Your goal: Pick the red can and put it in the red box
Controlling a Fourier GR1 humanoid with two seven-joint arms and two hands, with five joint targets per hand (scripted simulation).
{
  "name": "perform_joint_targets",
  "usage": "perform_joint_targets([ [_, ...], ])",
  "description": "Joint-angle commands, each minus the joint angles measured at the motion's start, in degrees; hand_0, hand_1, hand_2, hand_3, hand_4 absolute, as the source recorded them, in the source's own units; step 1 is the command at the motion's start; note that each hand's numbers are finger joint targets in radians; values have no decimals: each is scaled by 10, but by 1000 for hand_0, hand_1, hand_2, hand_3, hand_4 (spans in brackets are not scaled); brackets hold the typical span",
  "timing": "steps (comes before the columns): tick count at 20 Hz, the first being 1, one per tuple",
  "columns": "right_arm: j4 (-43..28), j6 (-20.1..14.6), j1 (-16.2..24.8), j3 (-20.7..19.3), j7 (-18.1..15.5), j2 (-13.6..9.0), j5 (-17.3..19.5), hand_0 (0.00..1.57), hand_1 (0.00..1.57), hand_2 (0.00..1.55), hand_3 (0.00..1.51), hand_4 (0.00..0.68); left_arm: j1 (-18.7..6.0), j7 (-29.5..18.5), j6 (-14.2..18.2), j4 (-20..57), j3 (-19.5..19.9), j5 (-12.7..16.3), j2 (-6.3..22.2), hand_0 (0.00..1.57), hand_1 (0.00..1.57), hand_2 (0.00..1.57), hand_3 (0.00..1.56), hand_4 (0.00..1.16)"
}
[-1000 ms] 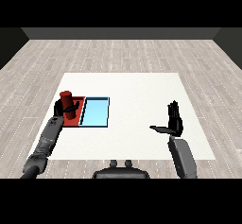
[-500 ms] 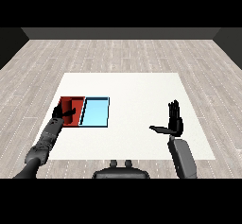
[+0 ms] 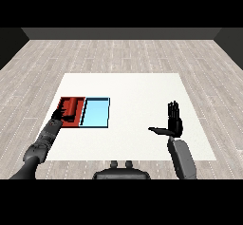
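The white surface (image 3: 133, 89) sat on a grey plank floor (image 3: 118, 53), with open room across its far half and whole middle. Two trays lay side by side, touching, near the left edge: the red tray (image 3: 76, 100) outermost, the light blue tray (image 3: 96, 113) just inside it.

The red can (image 3: 72, 106) lay in the red tray, a red shape hard to separate from the tray floor; whether it stood or lay flat could not be told. The left robot hand (image 3: 63, 115) reached over the tray's near side, touching or just beside the can; its fingers could not be made out.

The right robot hand (image 3: 173, 123) hovered well apart on the right, fingers straight and upright, thumb spread sideways, holding nothing.
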Motion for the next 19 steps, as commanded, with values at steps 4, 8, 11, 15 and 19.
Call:
perform_joint_targets([
  [4,-13,26,21,-18,-6,-10,-21,0,0,0,0,0,-29,65,-24,29,3,-2,7,0,0,0,0,0],
  [8,-28,16,4,-8,4,-3,-10,0,0,0,0,0,-14,-8,27,-18,51,44,18,0,0,0,0,0],
  [11,-13,20,10,-2,-10,-4,1,0,0,0,0,0,2,-129,40,-85,130,123,-5,0,0,0,0,0],
  [15,-33,38,15,1,0,-1,-21,0,0,0,0,0,8,-278,-1,-181,184,185,-42,0,0,0,0,0],
  [19,-24,32,14,15,-8,8,-3,0,0,0,0,0,33,-346,-80,-269,181,209,-68,0,0,0,0,0],
])
